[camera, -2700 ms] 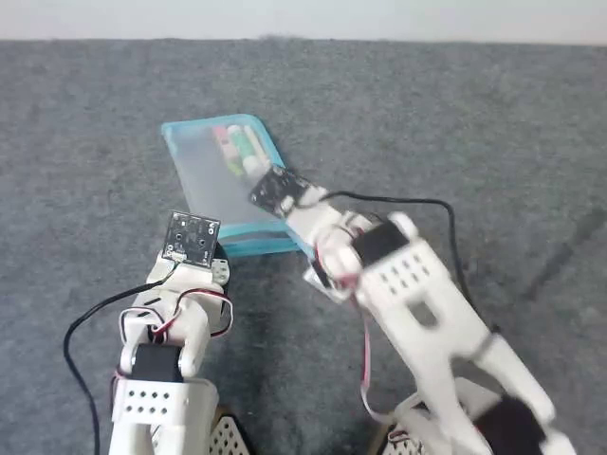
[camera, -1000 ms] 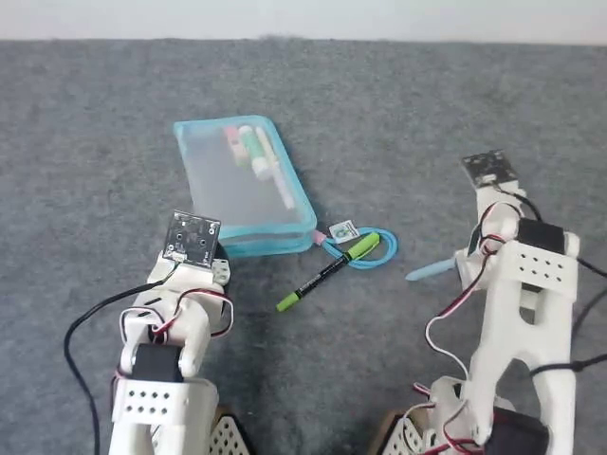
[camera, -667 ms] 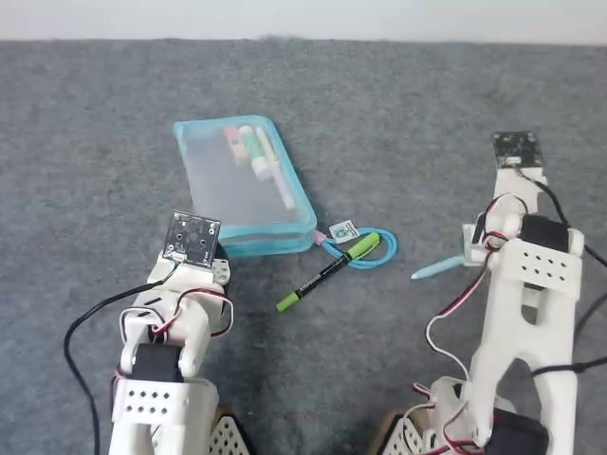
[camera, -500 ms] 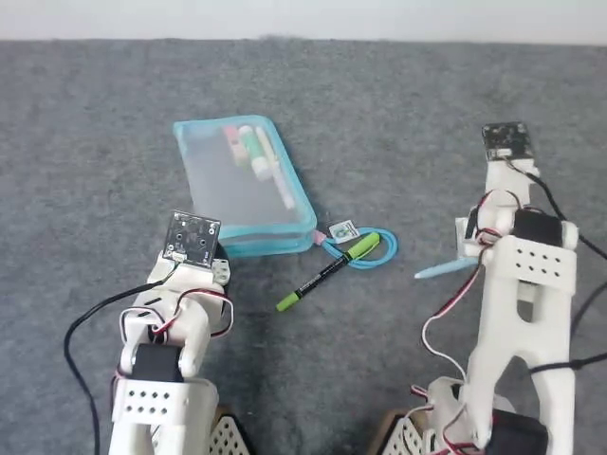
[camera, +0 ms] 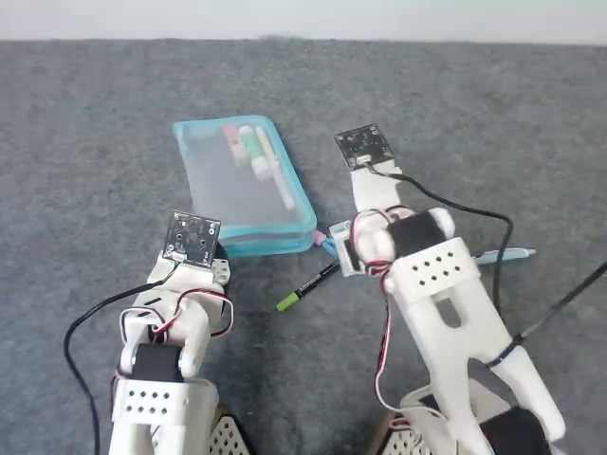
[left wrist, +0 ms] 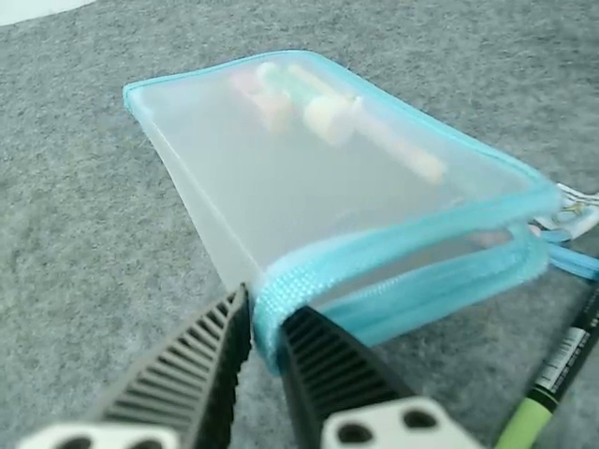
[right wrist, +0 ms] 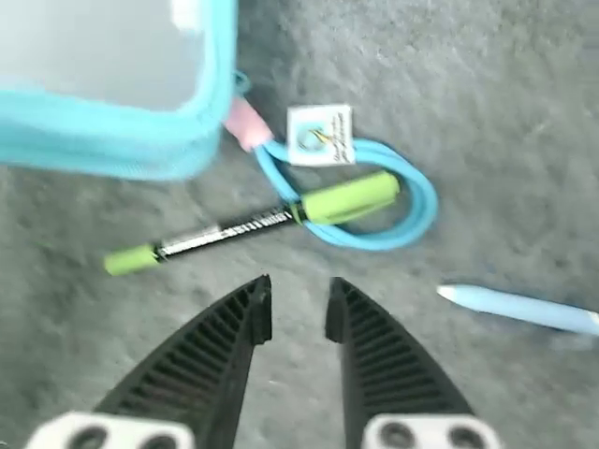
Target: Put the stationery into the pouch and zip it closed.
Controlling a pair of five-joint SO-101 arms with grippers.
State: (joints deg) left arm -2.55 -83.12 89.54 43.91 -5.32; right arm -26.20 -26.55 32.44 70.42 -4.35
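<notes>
A clear pouch [camera: 242, 190] with a teal zip border lies on the grey mat, with several pink, green and white items [camera: 248, 147] inside it. My left gripper [left wrist: 267, 332] is shut on the pouch's [left wrist: 309, 187] near teal corner. A black pen with green ends [right wrist: 253, 223] lies beside the pouch's pink zip pull [right wrist: 245, 122], across a blue cord loop [right wrist: 416, 201]. My right gripper [right wrist: 295, 304] hovers open just short of this pen [camera: 308, 282], nothing between its fingers. A light blue pen [right wrist: 524, 307] lies apart, off to one side of it.
In the high view the light blue pen [camera: 507, 254] lies on the mat right of the right arm [camera: 417, 256], partly crossed by its black cable. A small white tag [right wrist: 318, 134] hangs on the cord. The grey mat [camera: 493, 123] stretches open at the far right.
The right arm has swung left from the table's right side to above the green-ended pen next to the pouch. The light blue pen still lies to the right. The left arm has not moved.
</notes>
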